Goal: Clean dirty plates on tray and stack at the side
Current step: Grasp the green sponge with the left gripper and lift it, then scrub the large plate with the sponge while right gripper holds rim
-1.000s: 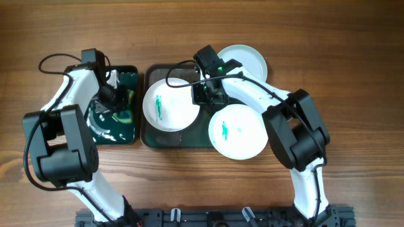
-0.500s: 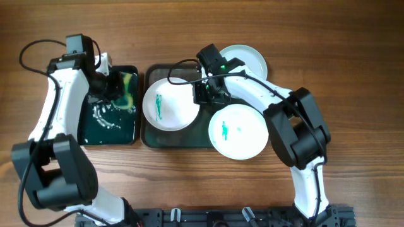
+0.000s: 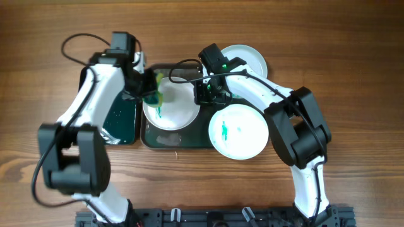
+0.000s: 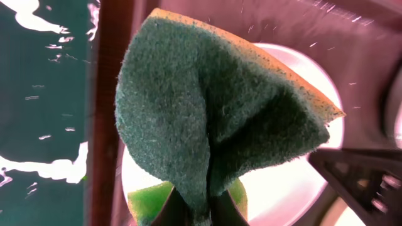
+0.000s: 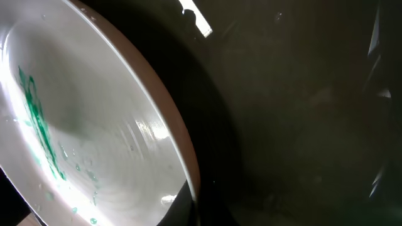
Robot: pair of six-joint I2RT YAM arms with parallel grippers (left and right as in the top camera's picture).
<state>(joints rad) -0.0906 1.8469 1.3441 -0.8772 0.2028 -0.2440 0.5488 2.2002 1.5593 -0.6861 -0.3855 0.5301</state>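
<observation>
- The small black tray (image 3: 124, 123) lies on the wooden table (image 3: 353, 75), just left of the large tray. Its floor is wet and glinting.
- The left gripper (image 3: 151, 88) has its fingers closed on a green-and-yellow sponge (image 4: 213, 119), pinched at its lower fold. The sponge hangs over the left edge of the left plate. Contact between the two cannot be made out.
- The left plate (image 3: 173, 108) is white, with a teal smear left of its centre. It sits in the left half of the large tray.
- The large tray (image 3: 183, 140) is dark grey-green with rounded corners and stands at mid-table. Its floor is bare to the right of the left plate.
- The right gripper (image 3: 203, 94) has its fingers clamped on the right rim of the left plate. In the right wrist view, that rim runs straight into the closed jaws.
- The front plate (image 3: 243, 135) is white with a small teal mark. It overlaps the large tray's near right corner, and the rest of it extends over the table.
- The rear plate (image 3: 247, 58) is white with a bit of teal smear visible. It lies at the large tray's far right corner, partly hidden by the right arm.
</observation>
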